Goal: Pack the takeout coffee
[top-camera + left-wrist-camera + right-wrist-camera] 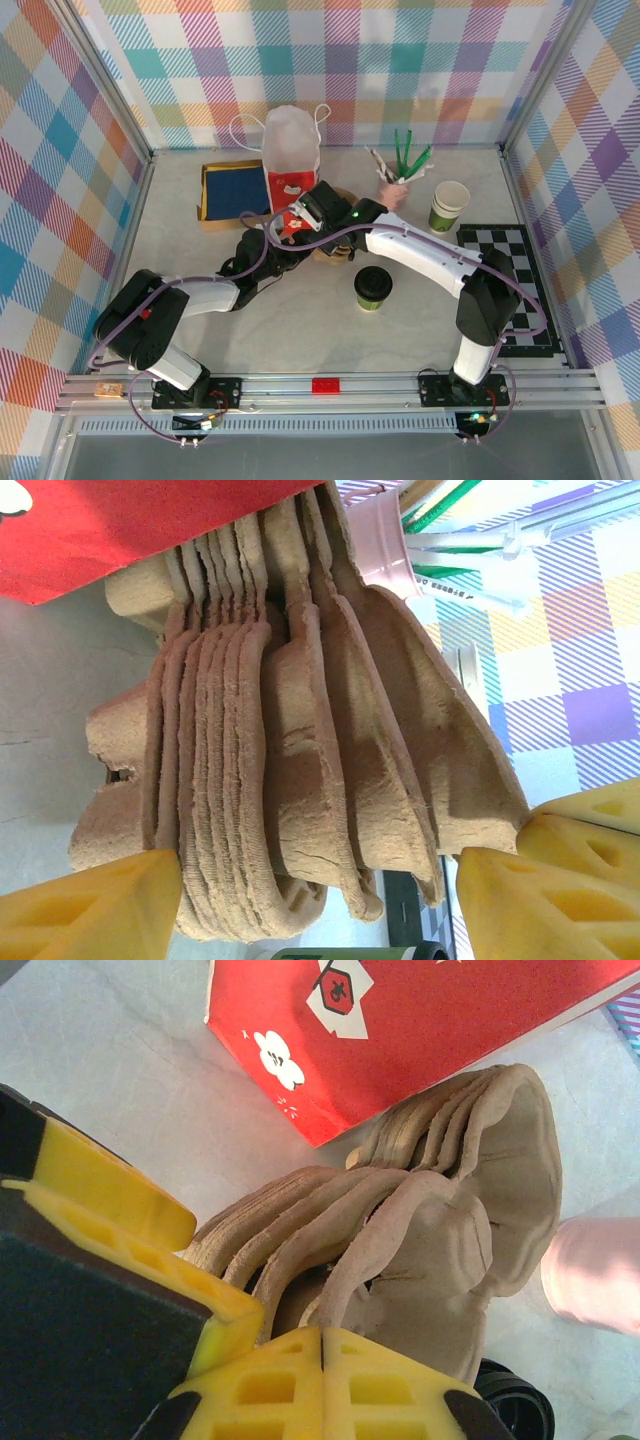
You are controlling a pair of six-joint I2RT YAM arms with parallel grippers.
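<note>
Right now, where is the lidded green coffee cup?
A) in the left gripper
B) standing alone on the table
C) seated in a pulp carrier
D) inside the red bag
B: the lidded coffee cup stands upright on the table, apart from the red bag.

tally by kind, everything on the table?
takeout coffee: 1
lidless cup stack: 1
red bag: 1
pulp carrier stack: 1
pink cup of stirrers: 1
blue tray: 1
checkered mat: 1
loose black lid: 1
Total: 8
</note>
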